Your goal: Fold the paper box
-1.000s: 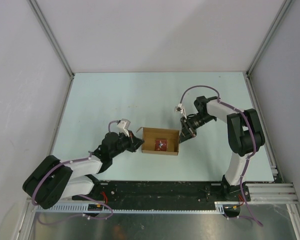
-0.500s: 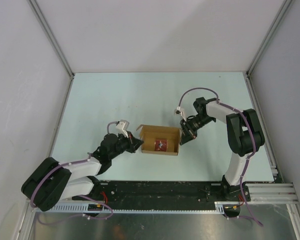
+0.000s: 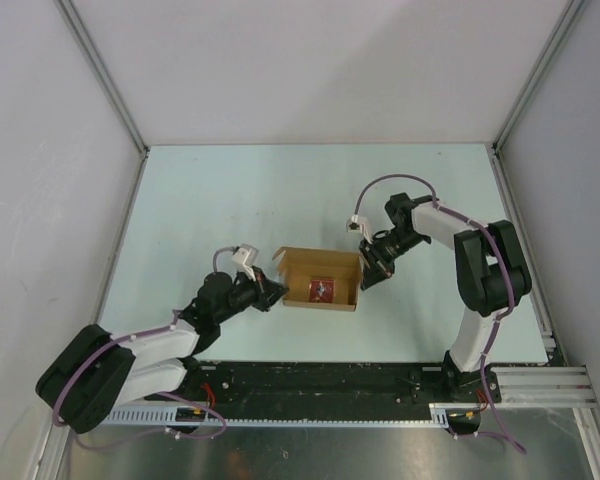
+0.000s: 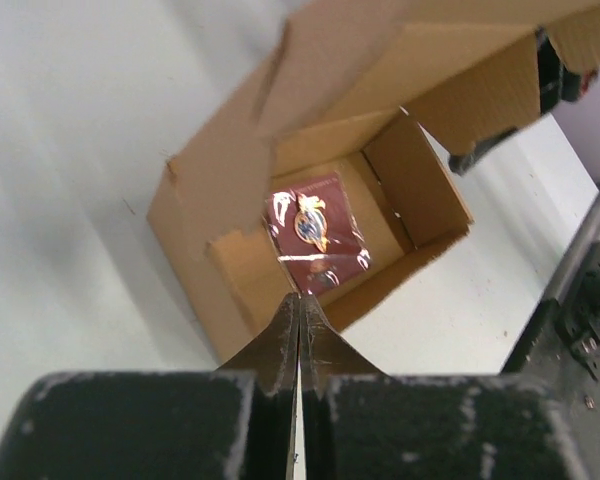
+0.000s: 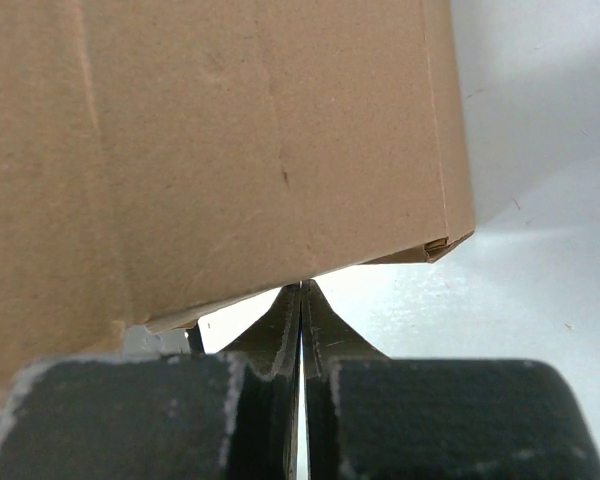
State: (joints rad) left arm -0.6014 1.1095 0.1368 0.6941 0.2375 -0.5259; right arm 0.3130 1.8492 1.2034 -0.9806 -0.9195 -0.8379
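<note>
Now a red packet (image 3: pixel 322 290) sits inside the paper box (image 3: pixel 298 284).

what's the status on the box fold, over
Left hand shut, at left end of the plain brown cardboard box. Right hand shut, against its right end. Box top not yet closed, small red square packet lying inside.

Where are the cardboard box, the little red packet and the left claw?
cardboard box (image 3: pixel 301 278): overhead view, bare floor inside.
red packet (image 4: pixel 315 232): left wrist view, its middle.
left gripper (image 4: pixel 300 302): left wrist view, between closed fingertips.
</note>
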